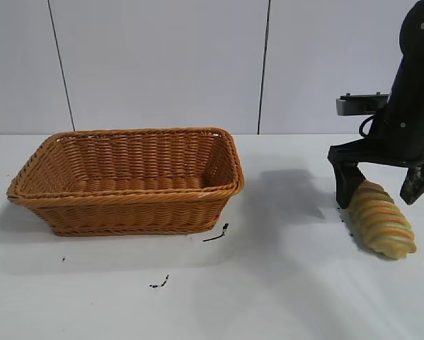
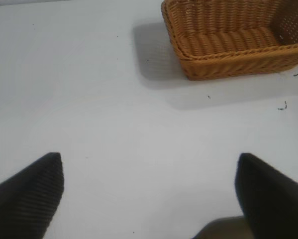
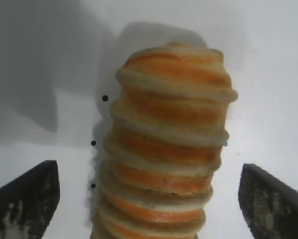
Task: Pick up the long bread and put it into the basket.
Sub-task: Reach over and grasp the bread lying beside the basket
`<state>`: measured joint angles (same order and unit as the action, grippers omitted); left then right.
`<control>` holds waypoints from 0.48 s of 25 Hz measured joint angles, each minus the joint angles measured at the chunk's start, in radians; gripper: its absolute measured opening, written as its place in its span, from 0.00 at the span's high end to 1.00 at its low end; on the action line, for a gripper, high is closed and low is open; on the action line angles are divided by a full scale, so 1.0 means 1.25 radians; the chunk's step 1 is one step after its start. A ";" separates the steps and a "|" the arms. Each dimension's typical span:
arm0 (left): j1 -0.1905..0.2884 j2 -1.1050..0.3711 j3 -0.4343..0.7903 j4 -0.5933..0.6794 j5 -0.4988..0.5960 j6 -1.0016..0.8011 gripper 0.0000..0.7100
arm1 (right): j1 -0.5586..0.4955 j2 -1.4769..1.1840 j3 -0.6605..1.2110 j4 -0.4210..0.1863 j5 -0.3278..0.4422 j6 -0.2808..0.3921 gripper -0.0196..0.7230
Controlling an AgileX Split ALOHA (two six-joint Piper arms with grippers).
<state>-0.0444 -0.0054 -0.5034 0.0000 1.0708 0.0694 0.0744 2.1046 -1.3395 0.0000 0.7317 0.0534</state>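
Exterior view: right tool [image 1: 384,185] spread over long bread [image 1: 381,219] on white table [image 1: 268,283]; left tool [image 2: 149,191] released.

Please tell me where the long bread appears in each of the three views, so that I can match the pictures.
Exterior view: the long bread lies on the table at far right, between the right gripper's open fingers.
Left wrist view: not in it.
Right wrist view: the bread fills the centre, between the two fingertips.
Shared landmark: the basket, seen in the exterior and left wrist views.
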 joint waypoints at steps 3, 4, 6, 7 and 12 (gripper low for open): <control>0.000 0.000 0.000 0.000 0.000 0.000 0.02 | 0.000 0.020 0.000 0.000 0.001 0.000 0.07; 0.000 0.000 0.000 0.000 0.000 0.000 0.02 | 0.000 0.022 0.000 0.000 0.001 0.000 0.07; 0.000 0.000 0.000 0.000 0.000 0.000 0.02 | 0.000 0.023 0.000 0.000 0.001 0.000 0.14; 0.000 0.000 0.000 0.000 0.000 0.000 0.02 | 0.000 0.023 0.000 0.000 0.001 0.000 0.23; 0.000 0.000 0.000 0.000 0.000 0.000 0.02 | 0.000 0.014 0.000 0.000 0.022 0.000 0.77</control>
<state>-0.0444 -0.0054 -0.5034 0.0000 1.0708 0.0694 0.0744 2.1226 -1.3395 0.0000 0.7591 0.0534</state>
